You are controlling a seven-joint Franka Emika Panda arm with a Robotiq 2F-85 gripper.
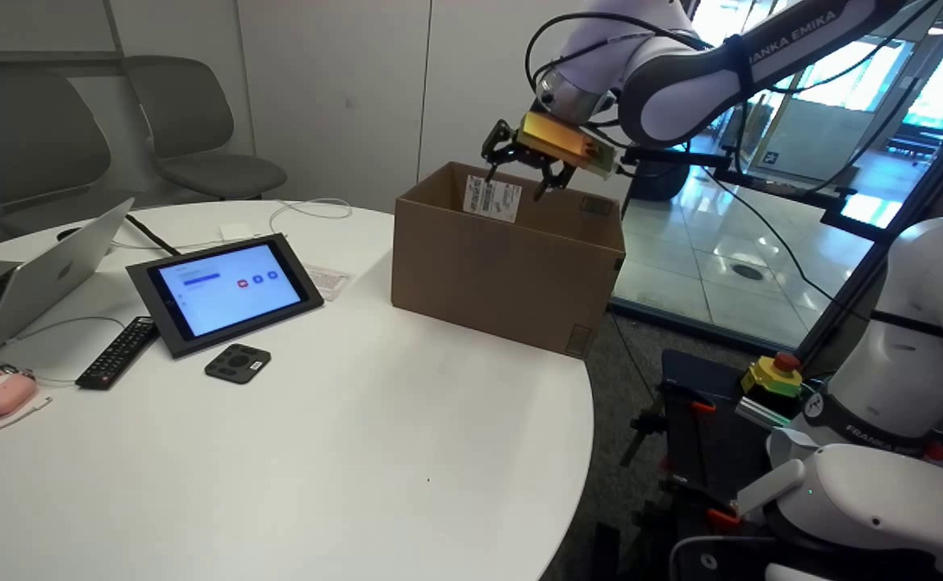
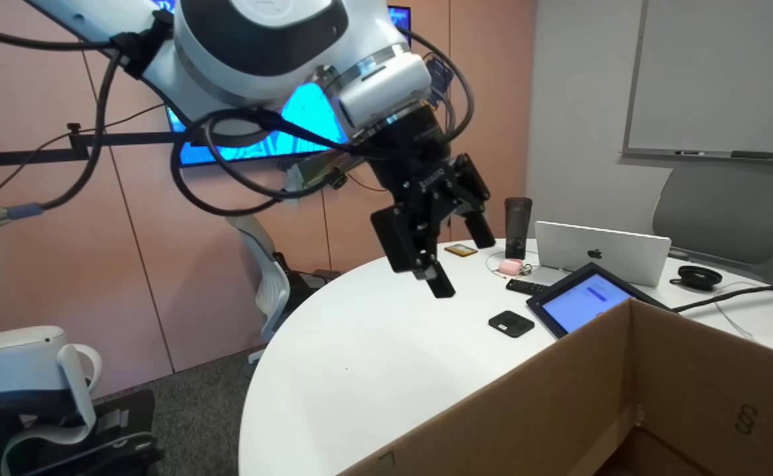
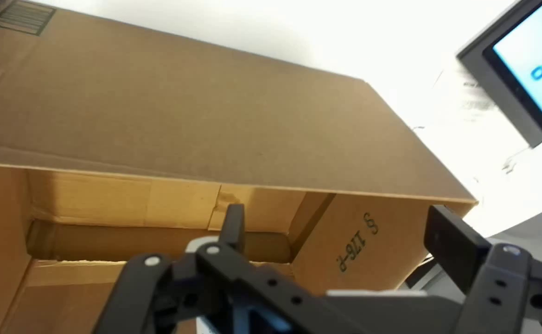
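cardboard box, open at the top: we see it standing at the edge of the round white counter, with a printed white label on one inner wall and, in the wrist view, dark lettering on another. the end effector hangs in the air near the box's mouth, its two fingers well apart in all three views, and in an exterior view we see it apart from the box. elsewhere on the counter we find a tilted tablet with a lit screen, a black remote control close against it, though we cannot tell whether they touch, and a small dark square device lying flat nearby. farther from the box we see an open silver laptop, a pink case and, in an exterior view, a tall dark tumbler near the laptop
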